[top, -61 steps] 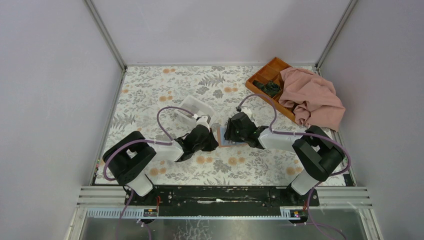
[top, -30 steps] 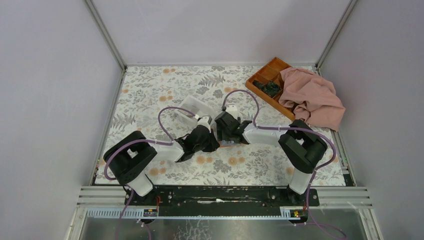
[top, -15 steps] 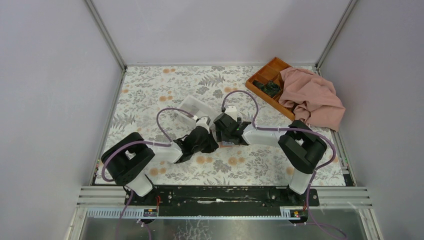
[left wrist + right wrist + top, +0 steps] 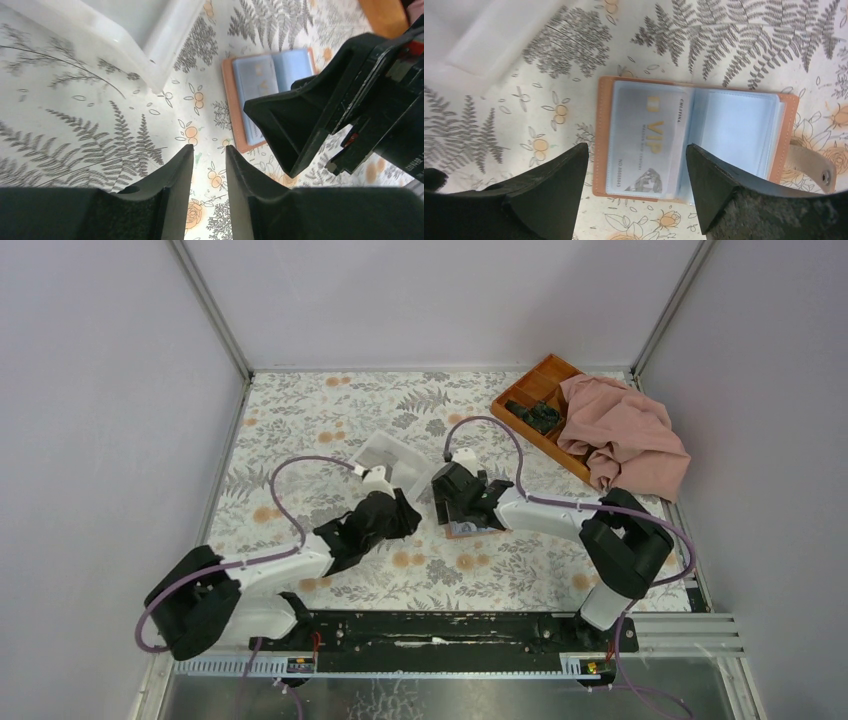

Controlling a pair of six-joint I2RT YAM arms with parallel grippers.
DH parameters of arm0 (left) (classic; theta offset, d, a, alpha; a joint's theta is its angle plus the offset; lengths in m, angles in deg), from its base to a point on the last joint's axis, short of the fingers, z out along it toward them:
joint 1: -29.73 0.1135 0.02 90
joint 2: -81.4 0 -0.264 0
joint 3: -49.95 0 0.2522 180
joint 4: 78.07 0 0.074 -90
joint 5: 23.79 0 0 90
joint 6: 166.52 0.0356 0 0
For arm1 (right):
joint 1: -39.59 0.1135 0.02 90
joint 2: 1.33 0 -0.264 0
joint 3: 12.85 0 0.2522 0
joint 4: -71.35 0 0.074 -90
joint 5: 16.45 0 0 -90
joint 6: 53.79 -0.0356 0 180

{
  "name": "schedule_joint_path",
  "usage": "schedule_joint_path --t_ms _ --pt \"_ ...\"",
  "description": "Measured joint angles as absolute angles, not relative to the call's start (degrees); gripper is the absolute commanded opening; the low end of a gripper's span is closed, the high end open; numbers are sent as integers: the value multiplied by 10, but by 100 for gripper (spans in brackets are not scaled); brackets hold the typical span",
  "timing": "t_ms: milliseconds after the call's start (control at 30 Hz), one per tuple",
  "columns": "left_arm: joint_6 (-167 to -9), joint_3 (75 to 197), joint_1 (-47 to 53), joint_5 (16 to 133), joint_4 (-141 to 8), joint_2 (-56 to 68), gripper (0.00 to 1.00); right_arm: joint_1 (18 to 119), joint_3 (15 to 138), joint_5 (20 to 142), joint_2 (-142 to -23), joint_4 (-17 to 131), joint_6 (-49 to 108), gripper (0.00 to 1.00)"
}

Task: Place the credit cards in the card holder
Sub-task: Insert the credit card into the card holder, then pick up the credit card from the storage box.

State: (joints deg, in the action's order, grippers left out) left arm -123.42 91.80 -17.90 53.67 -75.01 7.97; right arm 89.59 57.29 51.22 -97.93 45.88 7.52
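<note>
From above, my left gripper (image 4: 405, 510) hangs over the floral-patterned table cover (image 4: 300, 430), just beside the small, flat tan-brown leather-like card holder (image 4: 470, 530), on my left arm's side of it. The card holder lies open on the cover. My right gripper (image 4: 452, 505) sits over the holder's far edge and hides part of it. A white rectangular plastic box (image 4: 392, 460) lies near the card holder, beyond it and toward my left arm. An orange compartment tray (image 4: 530, 395) and a crumpled pink cloth (image 4: 625, 435) are well apart from it, toward the far right corner.

Through my left wrist camera, my left fingers (image 4: 180, 185) stand a narrow slit apart, with only the cover showing between them. The card holder (image 4: 255, 75) lies open beyond their tips, apart from them. The black right gripper (image 4: 325, 100) covers one side of it. A corner of the white box (image 4: 135, 30) is near the holder.

Through my right wrist camera, my right fingers (image 4: 549, 195) are spread wide and pinch nothing. One tip is just outside the card holder's tan edge (image 4: 600, 140), and the other is over its middle fold. I cannot tell whether either touches. A light grey-blue plastic card with gold VIP lettering (image 4: 649, 135) sits in the clear sleeve on the page farther from the snap strap (image 4: 819, 172).
</note>
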Motion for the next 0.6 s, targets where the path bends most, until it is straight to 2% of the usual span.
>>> schedule_joint_path --t_ms 133,167,200,233,267,333,467,600 --pt "-1239 918 -179 488 -693 156 62 896 585 527 -965 468 99 78" --pt "-1240 918 -179 476 -682 175 69 896 587 531 -959 472 105 77" --pt "-1243 918 -178 462 -667 198 82 896 589 535 -953 479 112 76" --pt "-1244 918 -178 448 -654 219 90 896 592 538 -945 486 121 75" --pt "-1246 918 -178 434 -642 239 95 896 596 540 -939 492 130 74" --pt "-1248 918 -174 409 -621 274 100 896 619 543 -933 498 152 72" --pt "-1253 920 -159 374 -584 311 100 896 702 553 -943 501 194 70" --pt "-1253 923 -125 368 -561 313 99 896 825 569 -1007 506 221 69"
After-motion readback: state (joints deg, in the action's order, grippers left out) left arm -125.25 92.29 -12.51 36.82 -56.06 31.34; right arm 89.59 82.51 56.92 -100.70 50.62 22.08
